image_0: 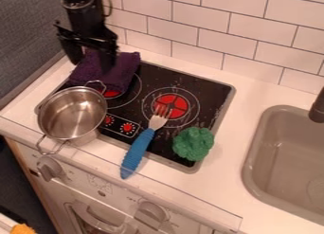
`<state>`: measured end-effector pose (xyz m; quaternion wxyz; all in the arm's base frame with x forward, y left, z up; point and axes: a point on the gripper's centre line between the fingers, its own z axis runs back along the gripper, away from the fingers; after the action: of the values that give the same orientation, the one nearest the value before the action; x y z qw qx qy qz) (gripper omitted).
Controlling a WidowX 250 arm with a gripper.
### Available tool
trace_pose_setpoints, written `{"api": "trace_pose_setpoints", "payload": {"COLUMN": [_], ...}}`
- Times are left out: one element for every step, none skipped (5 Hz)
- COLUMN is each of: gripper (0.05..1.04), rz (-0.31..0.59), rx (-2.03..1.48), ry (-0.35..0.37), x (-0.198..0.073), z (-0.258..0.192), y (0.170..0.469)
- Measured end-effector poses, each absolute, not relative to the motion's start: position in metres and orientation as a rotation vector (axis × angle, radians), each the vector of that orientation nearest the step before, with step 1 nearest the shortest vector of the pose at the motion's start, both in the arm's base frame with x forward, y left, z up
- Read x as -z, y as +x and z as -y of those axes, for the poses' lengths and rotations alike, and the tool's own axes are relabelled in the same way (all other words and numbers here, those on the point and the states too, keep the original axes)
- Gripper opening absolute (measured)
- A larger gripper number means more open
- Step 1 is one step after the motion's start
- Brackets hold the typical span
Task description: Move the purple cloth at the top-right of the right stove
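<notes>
Where purple cloth lies, fingers spread wide, one over it

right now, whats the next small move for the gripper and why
Probably close the gripper on the purple cloth, easing down slightly if the grip looks shallow. Its two fingers stand apart with purple fabric between them, and the cloth partly covers the left burner, so it likely needs gripping before any trip to the right burner's top-right.
</notes>
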<state>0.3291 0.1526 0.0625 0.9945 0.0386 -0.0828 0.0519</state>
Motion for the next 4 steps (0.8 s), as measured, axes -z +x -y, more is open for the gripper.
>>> {"api": "trace_pose_setpoints", "payload": {"gripper": [1.001, 1.001, 1.001, 1.001], "rz": [0.151, 0.160, 0.180, 0.180], "rx": [-0.138, -0.155, -0.163, -0.136], "ry": [0.078, 0.071, 0.057, 0.056], "x": [-0.040, -0.027, -0.021, -0.018], "z": [-0.168, -0.174, -0.173, -0.159], "y": [0.351, 0.365, 0.375, 0.381]}}
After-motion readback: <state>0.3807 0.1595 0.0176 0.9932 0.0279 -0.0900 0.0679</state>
